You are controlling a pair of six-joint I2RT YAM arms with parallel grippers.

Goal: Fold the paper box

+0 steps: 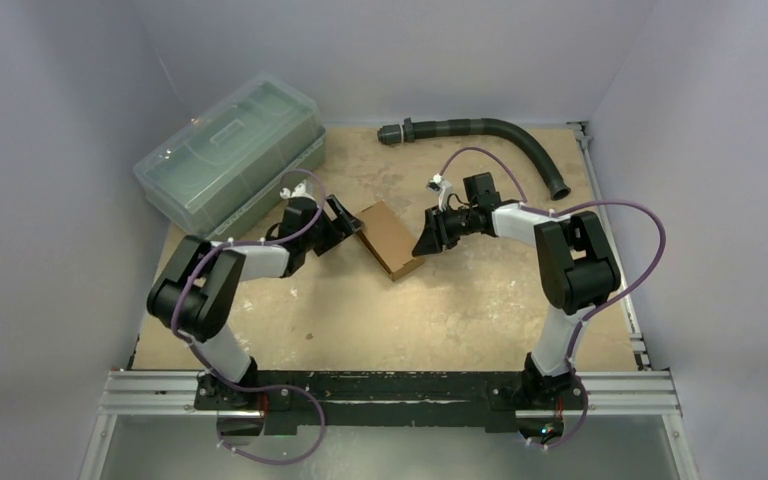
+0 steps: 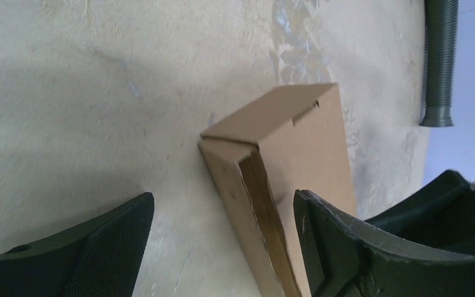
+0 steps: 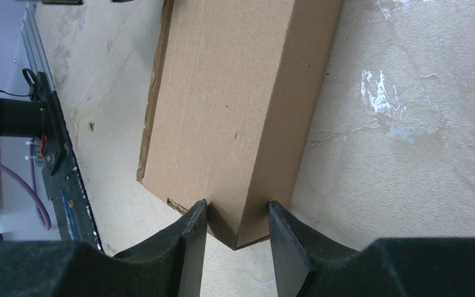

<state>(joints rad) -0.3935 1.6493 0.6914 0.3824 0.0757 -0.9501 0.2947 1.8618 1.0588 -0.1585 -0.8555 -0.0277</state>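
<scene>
The paper box [image 1: 390, 238] is a flat brown cardboard carton lying mid-table between the two arms. In the left wrist view its end [image 2: 297, 142] shows a side seam gaping slightly. My left gripper [image 1: 352, 222] sits at the box's left end, open, and the box's long edge runs between its spread jaws [image 2: 222, 201]. My right gripper [image 1: 425, 240] is at the box's near right corner. In the right wrist view the box [image 3: 235, 93] takes up the middle of the frame, and the fingers [image 3: 238, 207] are pinched on that corner, one on each face.
A large clear greenish lidded plastic bin [image 1: 230, 150] stands at the back left. A black corrugated hose [image 1: 490, 135] curves along the back right and also shows in the left wrist view [image 2: 439, 62]. The metal base rail [image 1: 390, 390] runs along the near edge.
</scene>
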